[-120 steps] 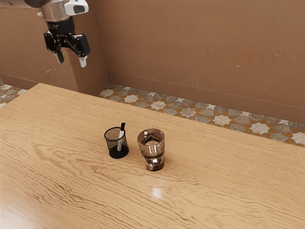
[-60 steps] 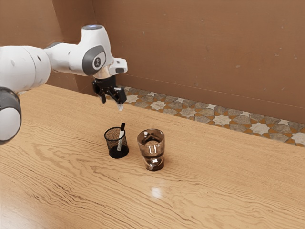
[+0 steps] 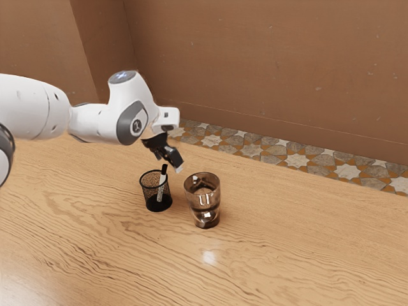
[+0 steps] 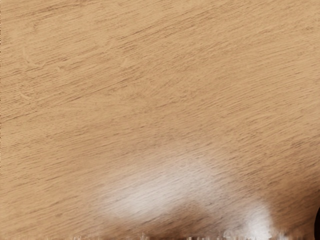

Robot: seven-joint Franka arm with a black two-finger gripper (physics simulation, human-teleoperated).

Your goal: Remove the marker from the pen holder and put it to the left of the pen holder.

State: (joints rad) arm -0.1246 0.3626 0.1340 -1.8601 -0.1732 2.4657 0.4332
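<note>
"Exterior view first: which way is the marker from your jaws?"

"Below my gripper (image 3: 168, 162), slightly to the exterior view's left and, I judge, on the near side. The marker (image 3: 163, 180) stands in the pen holder (image 3: 158, 205), cap (image 3: 164, 169) up, nearly upright but leaning towards the exterior view's right. The glass (image 3: 204, 191) is just beside the holder on that side."

"And the jaws themselves?"

"Apart, with nothing between them, and slanted rather than square over the cap. I'd shift over it, line up with the marker's length and close there, minding the glass. Lifting straight along that lean should spare the holder a tip; the spot to its left comes after."

"Now the wrist view: what does it add?"

"Close wood grain on the table (image 4: 150, 75), a pale sheen (image 4: 155, 192) across it and a dark edge (image 4: 318, 225) I can't name. For the marker's lean and the glass's closeness, I rely on the exterior view."
</note>
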